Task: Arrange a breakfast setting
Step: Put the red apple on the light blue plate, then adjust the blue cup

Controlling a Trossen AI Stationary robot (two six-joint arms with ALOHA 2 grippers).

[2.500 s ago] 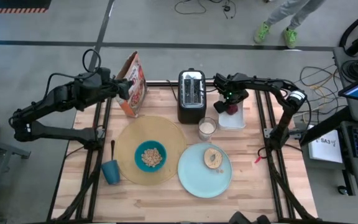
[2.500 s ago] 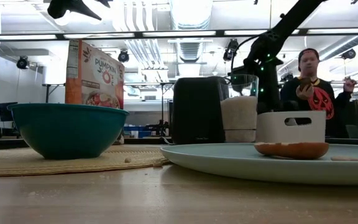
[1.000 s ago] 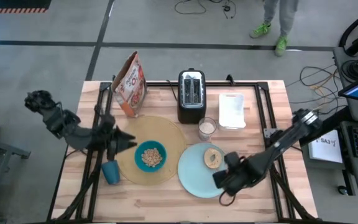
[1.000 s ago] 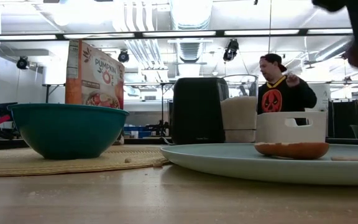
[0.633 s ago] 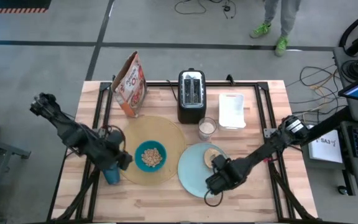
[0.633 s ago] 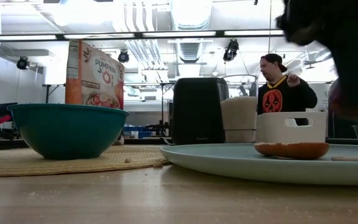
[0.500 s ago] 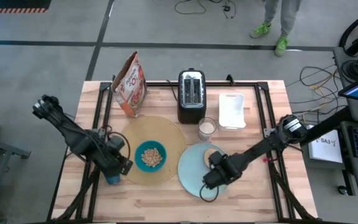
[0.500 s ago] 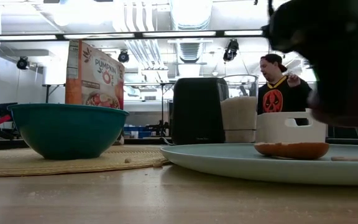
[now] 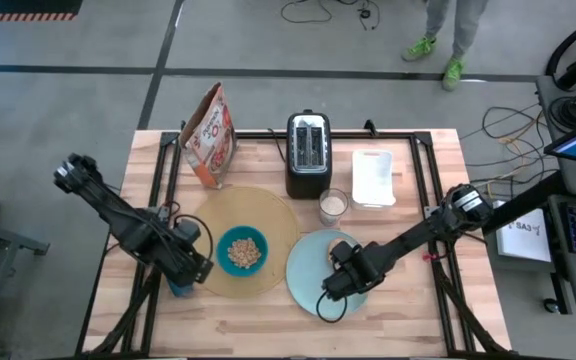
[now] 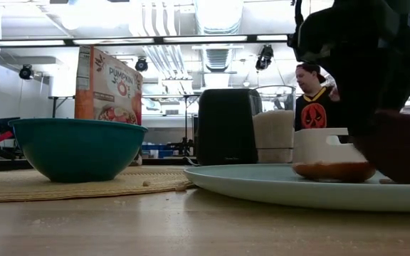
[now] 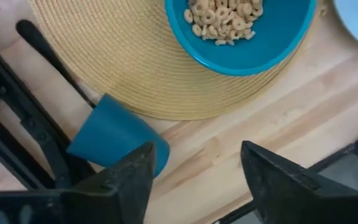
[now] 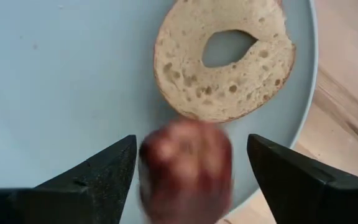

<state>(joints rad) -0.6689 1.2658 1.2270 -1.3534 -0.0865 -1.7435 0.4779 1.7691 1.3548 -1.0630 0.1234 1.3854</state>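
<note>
Right wrist view shows the right claw over the large pale-blue plate, its fingers closed around the dark red fruit that sits between them above the plate, near the edge of the round bread, which lies flat. Left wrist view shows the left claw spread open above the bench, gripping nothing, with the dark blue cup just beside the round tan placemat that carries the teal bowl.
</note>
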